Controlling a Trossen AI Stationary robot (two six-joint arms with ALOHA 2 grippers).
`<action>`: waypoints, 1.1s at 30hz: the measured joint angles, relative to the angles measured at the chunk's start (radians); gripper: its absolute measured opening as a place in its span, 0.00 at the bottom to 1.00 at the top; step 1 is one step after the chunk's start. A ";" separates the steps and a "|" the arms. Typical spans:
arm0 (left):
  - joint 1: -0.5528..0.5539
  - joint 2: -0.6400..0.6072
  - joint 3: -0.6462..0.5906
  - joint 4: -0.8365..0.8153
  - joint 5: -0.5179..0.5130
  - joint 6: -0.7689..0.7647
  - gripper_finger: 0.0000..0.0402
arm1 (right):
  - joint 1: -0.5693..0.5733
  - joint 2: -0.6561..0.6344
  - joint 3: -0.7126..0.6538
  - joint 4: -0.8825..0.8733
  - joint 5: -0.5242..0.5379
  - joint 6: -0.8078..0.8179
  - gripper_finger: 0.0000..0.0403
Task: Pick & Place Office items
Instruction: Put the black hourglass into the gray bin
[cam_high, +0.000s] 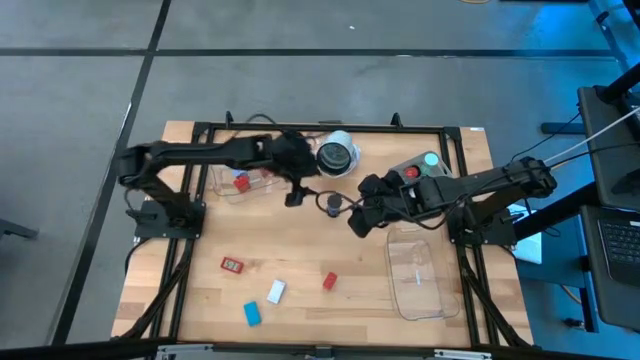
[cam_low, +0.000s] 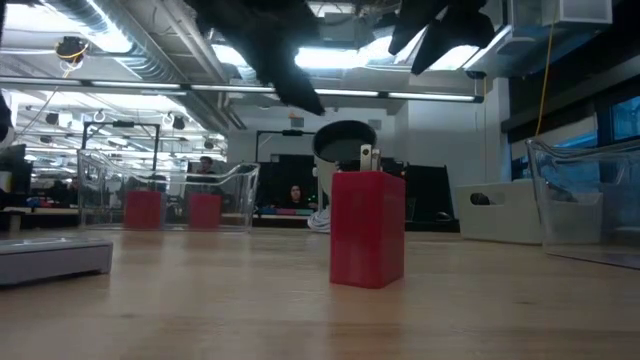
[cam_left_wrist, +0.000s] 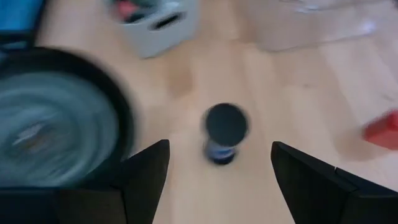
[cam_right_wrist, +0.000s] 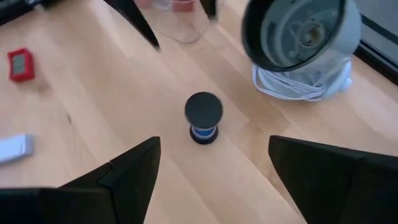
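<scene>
A small black-topped disc with a blue band (cam_high: 332, 203) stands on the wood between my two grippers. My left gripper (cam_high: 295, 193) hangs open just to the disc's left; its wrist view shows the disc (cam_left_wrist: 225, 132) ahead of the open gripper (cam_left_wrist: 221, 180). My right gripper (cam_high: 358, 222) hangs open to the disc's near right, with the disc (cam_right_wrist: 203, 116) ahead of the open gripper (cam_right_wrist: 214, 177). A red-framed tag (cam_high: 233, 264), a white block (cam_high: 276, 291), a blue block (cam_high: 252, 313) and a red block (cam_high: 329, 281) (cam_low: 367, 242) lie toward the near edge.
The round white-rimmed dark object (cam_high: 338, 155) sits just beyond the disc, with its cord beside it. A clear tray (cam_high: 245, 181) under my left arm holds red and blue pieces. Another clear tray (cam_high: 415, 272) lies near right. A grey box has a red and a teal button.
</scene>
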 joint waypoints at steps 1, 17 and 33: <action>0.000 -0.032 0.000 -0.025 -0.032 -0.022 0.69 | -0.009 0.000 0.000 0.000 -0.002 0.004 0.75; 0.000 -0.427 -0.003 -0.279 -0.249 -0.198 0.69 | -0.151 0.193 0.000 0.153 -0.158 -0.014 0.91; 0.000 -0.487 -0.004 -0.351 -0.259 -0.202 0.69 | -0.163 0.309 0.000 0.278 -0.094 0.023 0.94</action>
